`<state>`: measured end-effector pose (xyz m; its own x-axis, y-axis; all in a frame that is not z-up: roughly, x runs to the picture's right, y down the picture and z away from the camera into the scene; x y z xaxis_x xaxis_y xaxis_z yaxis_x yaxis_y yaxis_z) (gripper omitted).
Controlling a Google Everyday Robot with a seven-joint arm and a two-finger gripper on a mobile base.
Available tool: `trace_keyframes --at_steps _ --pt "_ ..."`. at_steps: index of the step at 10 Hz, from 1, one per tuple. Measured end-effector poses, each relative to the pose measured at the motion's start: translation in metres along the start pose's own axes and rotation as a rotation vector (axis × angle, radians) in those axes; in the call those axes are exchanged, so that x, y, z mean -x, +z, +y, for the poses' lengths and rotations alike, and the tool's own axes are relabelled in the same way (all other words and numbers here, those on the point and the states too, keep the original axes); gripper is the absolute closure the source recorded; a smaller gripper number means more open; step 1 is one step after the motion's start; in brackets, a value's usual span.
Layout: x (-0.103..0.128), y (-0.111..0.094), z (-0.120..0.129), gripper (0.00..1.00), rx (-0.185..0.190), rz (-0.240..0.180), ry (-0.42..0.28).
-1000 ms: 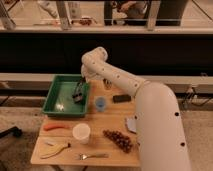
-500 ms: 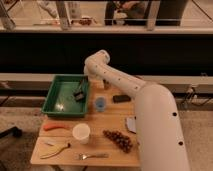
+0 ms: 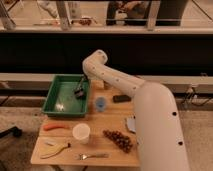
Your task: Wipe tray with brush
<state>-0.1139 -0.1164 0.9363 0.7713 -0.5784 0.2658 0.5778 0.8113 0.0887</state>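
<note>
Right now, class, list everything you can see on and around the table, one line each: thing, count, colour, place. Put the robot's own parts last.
table: one, light wood, centre of view
tray: one, green, back left of the table
brush: one, dark, over the tray's right side, in the gripper
small cup: one, blue, just right of the tray
oblong block: one, black, right of the small cup
carrot: one, orange, in front of the tray
paper cup: one, white, front middle
banana: one, yellow, front left
fork: one, silvery, front edge
grapes: one bunch, dark red, front right
arm: one, white, reaching from the right to the tray
gripper: one, dark, shut on the brush inside the tray
</note>
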Motion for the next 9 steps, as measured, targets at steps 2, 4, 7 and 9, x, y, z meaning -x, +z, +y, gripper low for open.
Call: trace_keyframes --at_steps 2,4,7,9 --pt "-0.004 0.004 -0.002 1.0 -0.002 0.024 -0.001" --pt "-0.014 0.006 -0.006 1.0 -0.002 0.056 0.003" --pt "-0.025 0.003 -0.018 1.0 -0.01 0.092 0.013" --pt "-0.027 0.005 -0.023 1.0 -0.032 0.101 0.005"
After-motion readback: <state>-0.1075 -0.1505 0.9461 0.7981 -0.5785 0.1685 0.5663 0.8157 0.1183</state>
